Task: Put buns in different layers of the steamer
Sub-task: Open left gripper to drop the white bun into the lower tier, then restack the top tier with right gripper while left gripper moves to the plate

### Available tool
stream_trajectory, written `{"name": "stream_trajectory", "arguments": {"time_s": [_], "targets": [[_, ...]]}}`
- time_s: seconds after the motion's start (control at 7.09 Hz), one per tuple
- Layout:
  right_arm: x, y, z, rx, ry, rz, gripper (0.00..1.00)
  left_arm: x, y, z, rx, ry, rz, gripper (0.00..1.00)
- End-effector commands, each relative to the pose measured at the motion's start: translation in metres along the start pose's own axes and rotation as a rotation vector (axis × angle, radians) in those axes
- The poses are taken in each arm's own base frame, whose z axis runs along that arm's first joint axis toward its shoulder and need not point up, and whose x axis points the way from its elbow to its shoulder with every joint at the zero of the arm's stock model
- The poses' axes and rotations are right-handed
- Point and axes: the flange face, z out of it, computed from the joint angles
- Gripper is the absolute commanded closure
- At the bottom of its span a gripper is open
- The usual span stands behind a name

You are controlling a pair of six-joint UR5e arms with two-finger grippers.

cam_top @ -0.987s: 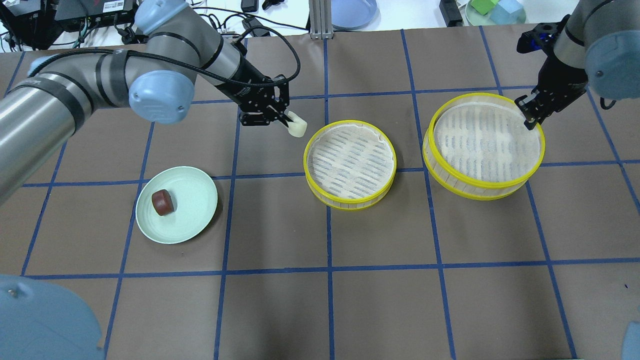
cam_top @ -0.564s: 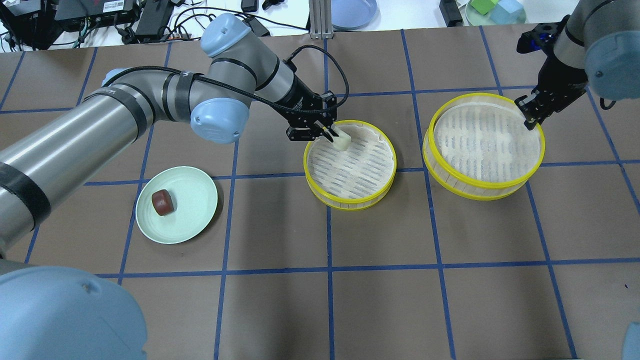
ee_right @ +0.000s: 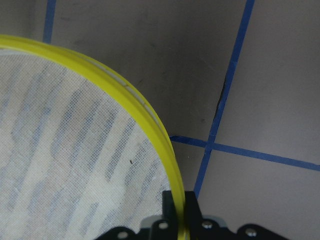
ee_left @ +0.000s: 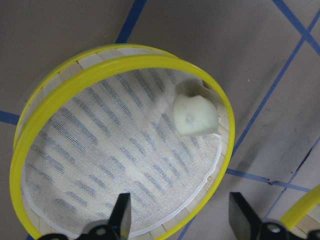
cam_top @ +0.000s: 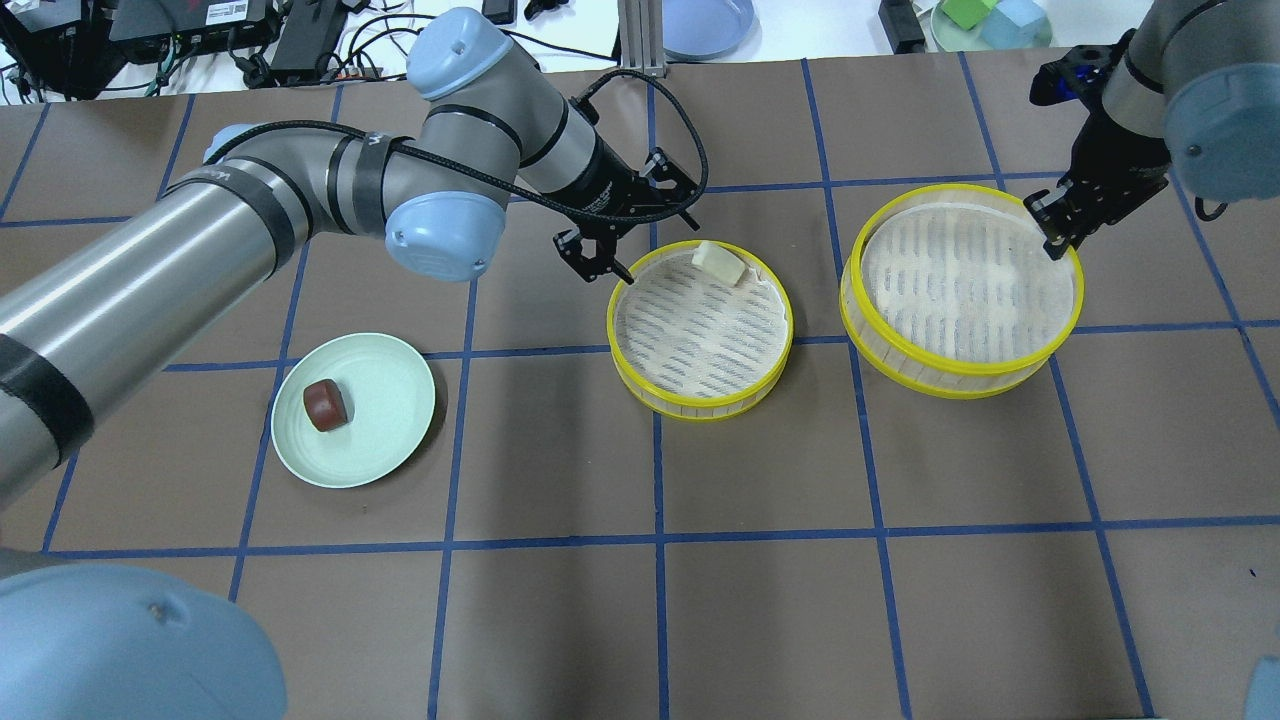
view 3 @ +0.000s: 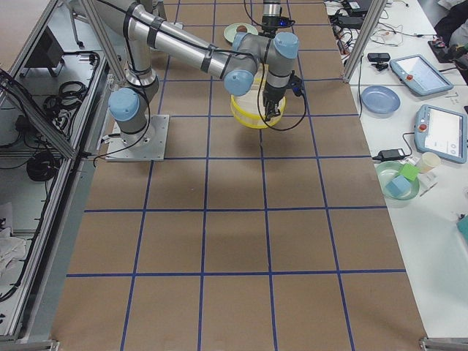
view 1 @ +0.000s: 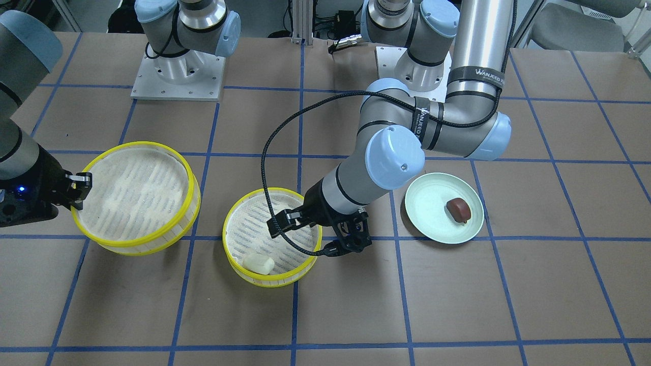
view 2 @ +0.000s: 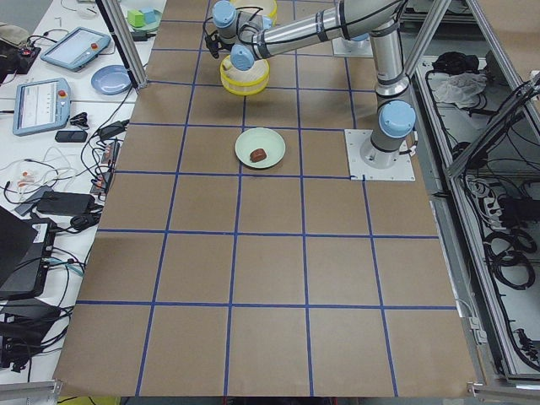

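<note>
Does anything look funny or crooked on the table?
The right pincer grips the empty tray by its rim, and that tray looks tipped. The white bun lies against the other tray's rim, not in the middle.

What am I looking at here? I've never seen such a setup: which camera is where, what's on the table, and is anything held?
Two robot arms, each ending in two fingers, stand at a brown table with blue grid lines. Six cameras catch the same moment: one above and behind the robot, one facing it, one at each table end, one on each wrist. On the table sits a pale green round plate carrying a dark reddish-brown oval bun. In the middle, a round yellow-rimmed steamer tray holds a cream-white blocky bun. The left arm's fingers are open and empty near that tray's edge. The right arm's fingers pinch the rim of the second yellow-rimmed tray.
</note>
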Motion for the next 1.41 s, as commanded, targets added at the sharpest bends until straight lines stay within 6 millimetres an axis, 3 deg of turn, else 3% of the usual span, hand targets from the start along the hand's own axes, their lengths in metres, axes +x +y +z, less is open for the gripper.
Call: {"name": "stream_trajectory", "arguments": {"time_s": [0.0,0.14,0.42,0.56,0.71,0.85,1.27], "targets": [[-0.074,-0.015,-0.004,0.015,0.010,0.046,1.00,-0.076,-0.040,-0.063,0.018,-0.251,0.148,0.00],[-0.118,-0.020,-0.005,0.017,0.013,0.090,1.00,-0.113,-0.048,-0.092,-0.025,-0.356,0.184,0.00],[-0.191,-0.035,0.012,0.043,0.019,0.160,1.00,-0.199,-0.079,-0.137,-0.086,-0.425,0.255,0.00],[-0.217,-0.041,0.019,0.067,0.021,0.183,1.00,-0.239,-0.089,-0.142,-0.138,-0.424,0.275,0.00],[-0.234,-0.047,0.030,0.077,0.021,0.169,1.00,-0.277,-0.092,-0.126,-0.205,-0.434,0.275,0.00],[-0.235,-0.049,0.036,0.069,0.020,0.167,1.00,-0.296,-0.090,-0.105,-0.251,-0.429,0.250,0.00],[-0.238,-0.050,0.045,0.045,0.022,0.159,1.00,-0.321,-0.100,-0.052,-0.318,-0.425,0.219,0.00]]}}
